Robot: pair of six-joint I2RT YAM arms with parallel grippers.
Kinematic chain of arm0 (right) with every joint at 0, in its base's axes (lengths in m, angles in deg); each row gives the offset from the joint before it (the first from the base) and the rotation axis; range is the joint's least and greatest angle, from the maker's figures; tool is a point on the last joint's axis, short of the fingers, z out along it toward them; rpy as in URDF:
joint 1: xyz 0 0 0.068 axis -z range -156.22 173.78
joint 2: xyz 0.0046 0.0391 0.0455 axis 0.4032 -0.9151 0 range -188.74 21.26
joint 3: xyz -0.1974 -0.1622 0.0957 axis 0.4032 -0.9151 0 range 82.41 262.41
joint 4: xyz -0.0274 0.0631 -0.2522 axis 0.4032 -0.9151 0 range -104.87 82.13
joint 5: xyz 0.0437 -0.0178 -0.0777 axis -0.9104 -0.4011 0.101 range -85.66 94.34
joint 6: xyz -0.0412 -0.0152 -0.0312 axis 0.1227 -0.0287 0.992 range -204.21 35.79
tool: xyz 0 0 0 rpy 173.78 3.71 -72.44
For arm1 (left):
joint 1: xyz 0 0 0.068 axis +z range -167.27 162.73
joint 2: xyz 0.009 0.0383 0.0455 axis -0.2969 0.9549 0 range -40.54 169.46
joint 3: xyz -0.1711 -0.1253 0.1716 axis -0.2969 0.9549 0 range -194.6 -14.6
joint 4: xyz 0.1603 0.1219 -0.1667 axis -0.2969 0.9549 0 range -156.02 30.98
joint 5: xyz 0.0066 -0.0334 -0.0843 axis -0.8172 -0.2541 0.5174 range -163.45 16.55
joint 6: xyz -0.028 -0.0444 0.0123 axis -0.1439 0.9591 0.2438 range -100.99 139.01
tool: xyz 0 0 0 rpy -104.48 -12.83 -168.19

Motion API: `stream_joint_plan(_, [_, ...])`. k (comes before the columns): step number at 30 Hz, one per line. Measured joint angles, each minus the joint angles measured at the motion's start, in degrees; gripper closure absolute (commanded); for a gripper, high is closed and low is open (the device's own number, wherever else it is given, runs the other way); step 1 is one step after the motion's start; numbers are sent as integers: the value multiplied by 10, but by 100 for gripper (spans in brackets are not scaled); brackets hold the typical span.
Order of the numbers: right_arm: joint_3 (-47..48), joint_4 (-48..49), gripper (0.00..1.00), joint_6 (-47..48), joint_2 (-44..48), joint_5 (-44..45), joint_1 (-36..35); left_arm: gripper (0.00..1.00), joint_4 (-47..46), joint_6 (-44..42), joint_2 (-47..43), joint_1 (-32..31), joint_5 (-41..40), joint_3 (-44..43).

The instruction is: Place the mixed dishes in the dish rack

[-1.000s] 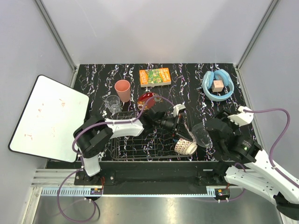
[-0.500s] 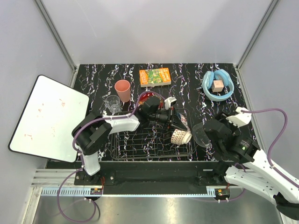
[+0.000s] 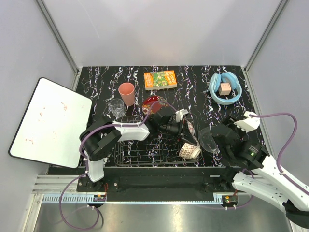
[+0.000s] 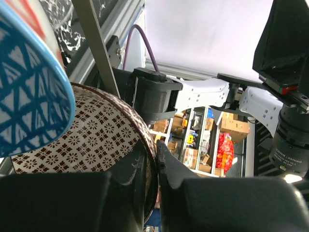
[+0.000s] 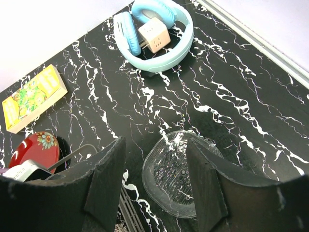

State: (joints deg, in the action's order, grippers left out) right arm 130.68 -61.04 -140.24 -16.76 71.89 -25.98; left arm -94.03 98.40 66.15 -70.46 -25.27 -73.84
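- Left gripper (image 4: pixel 150 152) is out over the right half of the rack (image 3: pixel 140 145), clenched on the rim of the beige bowl (image 4: pixel 91 140). One finger is inside the bowl, one outside.
- That beige bowl (image 3: pixel 190 151) sits tipped on its side at the right end of the rack, pattern showing.
- The left wrist view also catches the blue bowl (image 4: pixel 29 87) right up against the beige one. Whether it rests on the rack's wires, I cannot tell.
- Right gripper (image 5: pixel 155 145) hovers just off the right end of the rack with its jaws apart, gripping nothing.
- The glass bowl (image 5: pixel 178 174) stands on the table (image 5: pixel 241 96) below and between those fingers, just beside the right end of the rack.
- The red bowl (image 3: pixel 152 103) is at the far edge of the rack, tilted.
- The glass tumbler (image 3: pixel 116 107) stands at the rack's far left corner, with the pink cup (image 3: pixel 127 93) upright just beyond it.
- Well beyond the rack lies the box (image 3: pixel 160 79).
- Far right of the rack, the headphones (image 3: pixel 225 88) ring a small cube (image 3: pixel 225 88).
- A white board (image 3: pixel 48 121) sits off to the left of the rack.
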Motion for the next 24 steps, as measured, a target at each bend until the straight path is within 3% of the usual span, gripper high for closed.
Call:
stream_joint_plan(3, [0, -2, 38, -2, -1, -7, 0, 73, -3, 7, 0, -3, 0, 0])
stream_joint_plan(4, [0, -2, 38, -2, -2, -8, 0, 61, -4, 7, 0, -3, 0, 0])
stream_joint_plan(6, [0, -3, 38, -3, -2, -10, 0, 52, -11, 10, 0, -2, 0, 0])
stream_joint_plan(7, [0, -3, 37, -3, -2, -11, 0, 38, -14, 11, 0, -1, 1, 0])
stream_joint_plan(10, [0, -5, 37, -3, -2, -12, 0, 27, -16, 7, 0, 5, 5, 1])
stream_joint_plan(11, [0, -7, 37, -4, -3, -12, 0, 10, -13, 5, 0, 8, 5, 2])
stream_joint_plan(12, [0, -8, 37, -4, -3, -12, 0, 1, -11, 1, 0, 9, 5, 3])
stream_joint_plan(18, [0, -8, 37, -7, -12, -13, 0, 1, 4, -23, -2, 16, 16, 1])
stream_joint_plan(24, [2, -9, 37, -8, -43, -29, 0, 1, 121, -122, -20, 19, 47, -54])
